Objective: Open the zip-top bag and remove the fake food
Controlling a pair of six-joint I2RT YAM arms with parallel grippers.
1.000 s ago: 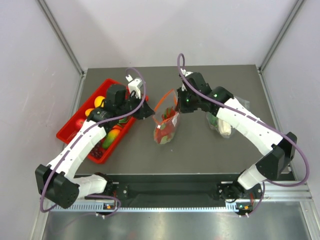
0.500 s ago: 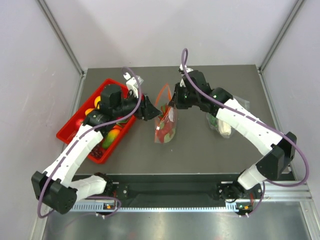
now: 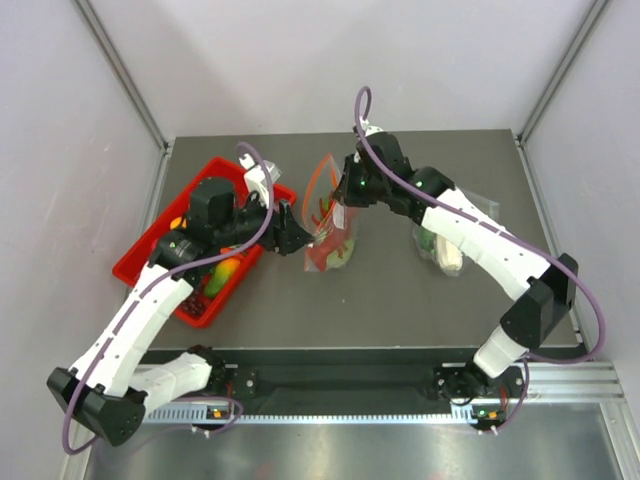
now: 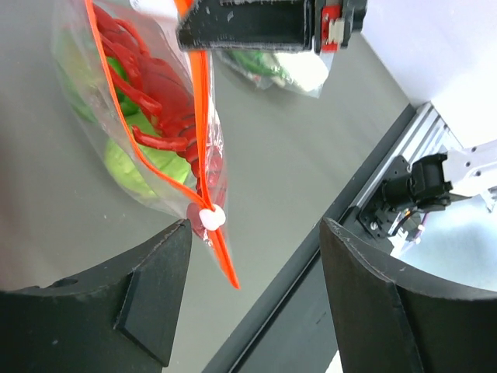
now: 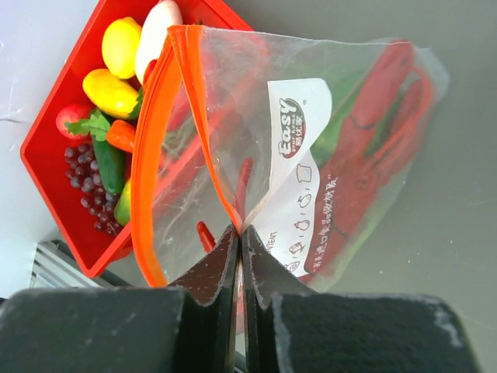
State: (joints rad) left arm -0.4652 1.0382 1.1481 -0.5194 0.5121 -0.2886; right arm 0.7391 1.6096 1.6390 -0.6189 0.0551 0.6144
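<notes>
On the middle of the tabletop (image 3: 400,300) the zip-top bag (image 3: 333,240) is held up by its mouth. The fake food (image 3: 322,258), a red toy lobster and pale green pieces, is bunched in its nearer, lower part. Just left of it, the left gripper (image 3: 293,236) has its fingers spread, with the bag's red-orange strip and white slider (image 4: 210,218) between them but not gripped. Further left lies a red tray (image 3: 135,264) of toy fruits, and to the right a second clear bag (image 3: 447,250). Farther back, the right gripper (image 3: 340,198) is pressed together, pinching one lip of the bag's open mouth.
</notes>
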